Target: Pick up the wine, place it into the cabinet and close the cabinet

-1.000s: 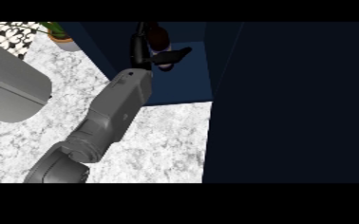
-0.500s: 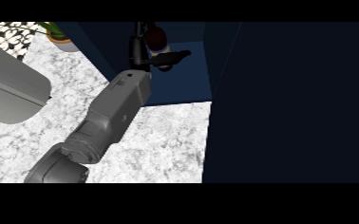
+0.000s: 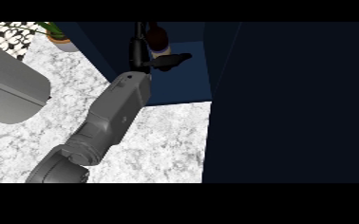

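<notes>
Wine [image 3: 157, 34] is up inside the open cabinet [image 3: 184, 88], close to its left wall, at the far edge of the desk [image 3: 165, 140]. The bottle is dark red with a pale band low down, and it stands almost straight up. I cannot tell if its bottom sits on the cabinet floor yet, because the hand hides that part.

One grey arm comes in from the near left corner of the desk and goes into the cabinet. I take it for the left arm. The left hand [image 3: 144, 59] is black, and its fingers [image 3: 176, 57] look curled round the low part of the bottle, with one sticking out to the right. The right hand does not show.

So the step in hand looks like the putting-in part. The picking up is done, and the bottle is in the right place.

Next, the bottle has to rest on the cabinet floor. Then the fingers need to let go and slide back out without knocking it over. After that the big dark door [image 3: 280, 99] at the right edge of the desk must be swung shut.

A small plant [image 3: 60, 37] sits at the far left corner of the desk, well apart from all this.
</notes>
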Tool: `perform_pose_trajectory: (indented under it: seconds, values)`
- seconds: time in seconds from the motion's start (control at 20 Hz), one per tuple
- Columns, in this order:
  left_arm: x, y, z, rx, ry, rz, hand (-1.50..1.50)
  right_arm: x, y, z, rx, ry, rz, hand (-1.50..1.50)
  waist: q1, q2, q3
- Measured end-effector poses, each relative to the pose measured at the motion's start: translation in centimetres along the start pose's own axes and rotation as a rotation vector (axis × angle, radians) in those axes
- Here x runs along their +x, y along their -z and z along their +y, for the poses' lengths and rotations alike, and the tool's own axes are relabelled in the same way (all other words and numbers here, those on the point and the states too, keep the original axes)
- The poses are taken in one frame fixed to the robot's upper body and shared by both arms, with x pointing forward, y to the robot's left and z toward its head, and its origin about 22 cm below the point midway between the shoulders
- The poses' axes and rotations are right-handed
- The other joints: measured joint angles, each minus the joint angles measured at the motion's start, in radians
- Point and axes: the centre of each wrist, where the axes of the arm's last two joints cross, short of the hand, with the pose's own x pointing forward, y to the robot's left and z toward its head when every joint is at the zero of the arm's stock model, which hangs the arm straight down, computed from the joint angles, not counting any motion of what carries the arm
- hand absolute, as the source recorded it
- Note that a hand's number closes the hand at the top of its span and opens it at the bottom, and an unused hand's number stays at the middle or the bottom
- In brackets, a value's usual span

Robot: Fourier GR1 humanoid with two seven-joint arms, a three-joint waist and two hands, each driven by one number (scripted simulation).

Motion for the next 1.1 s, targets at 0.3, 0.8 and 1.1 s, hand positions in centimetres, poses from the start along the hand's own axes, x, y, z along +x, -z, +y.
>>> perform_pose_trajectory:
  seconds: [0.3, 0.8, 1.1]
  values:
    - [-0.1, -0.2, -0.1, -0.053, -0.034, -0.011, -1.50, -0.1, 0.1, 0.2, 0.002, 0.014, -0.008, -1.50, 0.006, 0.000, -0.001]
    - [-0.6, -0.8, -0.1, -0.088, -0.097, -0.007, -1.50, -0.2, 0.1, 0.5, 0.020, 0.022, 0.000, -1.50, 0.009, -0.008, -0.001]
    - [-0.9, -1.0, 0.1, -0.092, -0.154, 0.020, -1.50, 0.1, 0.3, 0.5, 0.014, 0.025, 0.006, -1.50, 0.005, -0.011, -0.002]
